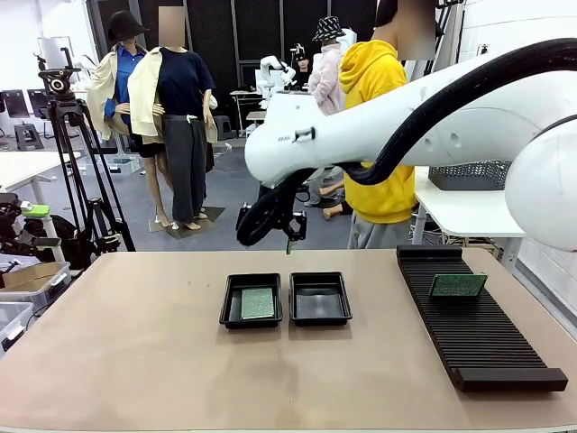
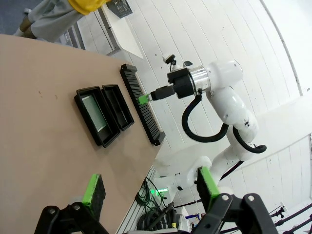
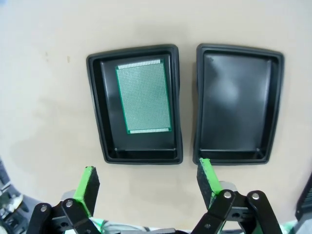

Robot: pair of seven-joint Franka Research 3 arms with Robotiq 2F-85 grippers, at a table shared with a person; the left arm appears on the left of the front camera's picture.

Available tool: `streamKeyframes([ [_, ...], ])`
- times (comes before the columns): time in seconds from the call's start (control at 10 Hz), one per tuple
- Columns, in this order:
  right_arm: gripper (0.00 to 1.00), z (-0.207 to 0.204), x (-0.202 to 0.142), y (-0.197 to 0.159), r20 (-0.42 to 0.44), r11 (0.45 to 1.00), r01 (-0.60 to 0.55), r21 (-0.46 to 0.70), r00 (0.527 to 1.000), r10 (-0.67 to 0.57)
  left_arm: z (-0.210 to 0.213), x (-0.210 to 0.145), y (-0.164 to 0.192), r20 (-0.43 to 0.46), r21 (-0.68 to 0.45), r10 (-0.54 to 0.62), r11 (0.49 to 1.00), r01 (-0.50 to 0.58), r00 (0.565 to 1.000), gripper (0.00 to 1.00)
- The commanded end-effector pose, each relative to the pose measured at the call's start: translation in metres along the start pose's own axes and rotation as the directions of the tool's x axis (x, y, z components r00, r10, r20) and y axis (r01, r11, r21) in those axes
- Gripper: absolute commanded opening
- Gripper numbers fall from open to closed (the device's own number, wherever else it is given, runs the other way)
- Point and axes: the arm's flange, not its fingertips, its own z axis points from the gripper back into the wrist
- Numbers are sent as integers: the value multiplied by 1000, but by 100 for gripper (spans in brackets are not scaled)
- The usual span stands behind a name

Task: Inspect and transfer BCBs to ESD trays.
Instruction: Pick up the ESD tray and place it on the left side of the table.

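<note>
1 BCB [image 1: 258,303] lies flat in the left ESD tray [image 1: 225,307]; the right ESD tray [image 1: 320,302] beside it holds nothing. A 2nd BCB [image 1: 457,286] stands in the rack [image 1: 478,343] at right, not yet transferred. The right tool [image 3: 146,167], above the trays, and the left tool [image 2: 150,174] both gape empty.

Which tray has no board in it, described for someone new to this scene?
On the tan table, two black trays sit side by side near the middle. Take the one nearer the long ribbed rack: the empty tray, whereas its neighbour holds a green board.
</note>
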Motion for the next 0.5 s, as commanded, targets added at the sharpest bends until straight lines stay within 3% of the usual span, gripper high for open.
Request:
streamKeyframes([
  [0.0, 100, 26, -6, -37, -5, 995, 11, 96, 1000, -10, -26, -6, -15, -30, 44, 41, 998, -40, 999, 100],
  [0.4, 100, 63, 11, -109, -68, 986, 62, 151, 996, -52, -115, -9, -56, -175, 144, 28, 990, -2, 984, 100],
])
